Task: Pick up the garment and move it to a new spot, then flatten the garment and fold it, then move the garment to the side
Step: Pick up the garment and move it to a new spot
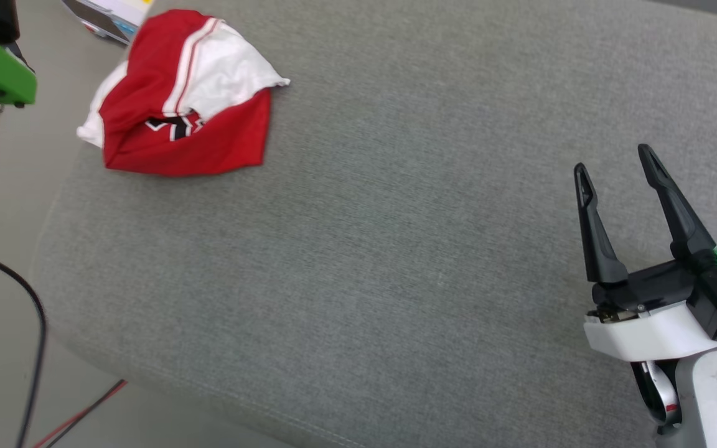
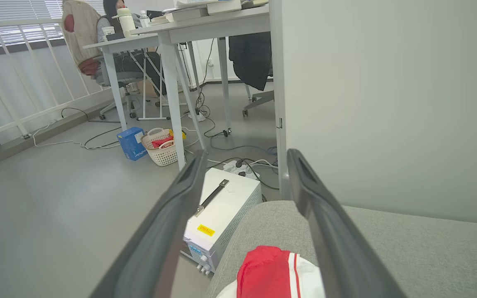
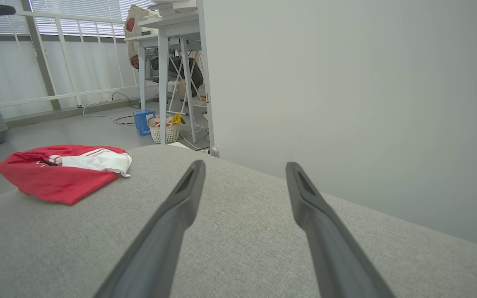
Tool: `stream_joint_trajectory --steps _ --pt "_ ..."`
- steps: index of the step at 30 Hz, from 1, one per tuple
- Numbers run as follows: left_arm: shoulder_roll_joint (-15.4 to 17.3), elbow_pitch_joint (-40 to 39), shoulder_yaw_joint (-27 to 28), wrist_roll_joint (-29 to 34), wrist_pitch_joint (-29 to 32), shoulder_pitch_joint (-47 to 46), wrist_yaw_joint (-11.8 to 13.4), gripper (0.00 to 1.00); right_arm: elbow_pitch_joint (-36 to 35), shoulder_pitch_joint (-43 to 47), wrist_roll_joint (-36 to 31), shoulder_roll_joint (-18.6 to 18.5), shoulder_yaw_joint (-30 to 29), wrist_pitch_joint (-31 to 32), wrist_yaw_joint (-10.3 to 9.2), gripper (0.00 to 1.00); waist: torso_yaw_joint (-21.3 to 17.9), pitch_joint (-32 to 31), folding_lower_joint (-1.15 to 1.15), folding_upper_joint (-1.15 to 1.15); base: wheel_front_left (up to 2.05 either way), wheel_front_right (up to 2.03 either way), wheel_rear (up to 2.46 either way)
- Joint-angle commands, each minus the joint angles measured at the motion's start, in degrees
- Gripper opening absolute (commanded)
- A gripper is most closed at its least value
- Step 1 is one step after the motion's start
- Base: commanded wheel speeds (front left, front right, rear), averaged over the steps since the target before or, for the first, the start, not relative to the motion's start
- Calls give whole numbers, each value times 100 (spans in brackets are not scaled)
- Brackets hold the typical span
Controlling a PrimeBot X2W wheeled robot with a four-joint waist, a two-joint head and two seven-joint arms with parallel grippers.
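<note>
Spreading its two long dark fingers wide with nothing between them, the right pincer (image 1: 612, 158) hovers low over the broad grey woven-fabric cushion (image 1: 396, 261), touching no cloth. The crumpled red jersey T-shirt with white sleeves and red-and-white striped trim (image 1: 196, 143) lies in a loose heap well apart from this pincer, far off to its left and ahead of it, near the cushion's far left corner. A scrap of black, white-outlined print shows in one fold. The left pincer (image 2: 246, 153) is also fully parted and holds nothing. In the left wrist view the T-shirt lies on the cushion below this pincer, showing between its fingers near their base; whether they touch the fabric cannot be told. Beyond the left pincer's tips, off the cushion's edge, stands a white box-shaped device with a black handle (image 2: 226, 203). Farther ahead on the grey floor sit a white perforated basket (image 2: 162, 153) and a small blue box (image 2: 131, 142).
</note>
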Motion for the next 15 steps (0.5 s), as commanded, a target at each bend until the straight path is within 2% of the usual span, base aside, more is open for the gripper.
stream_joint_trajectory --steps 1,9,15 --pt "154 88 -225 -257 351 -212 -15 100 -72 -119 -30 -31 14 -26 -4 100 -343 422 -1 0 0 0 0" --pt "866 302 -1592 -1326 2683 -815 -16 100 -212 -225 42 -88 90 -26 -4 100 -560 719 -1 0 0 0 0" --pt "1176 301 -2468 -1919 4006 -962 -16 100 -248 -274 70 -153 83 -26 -4 100 -674 935 -1 0 0 0 0"
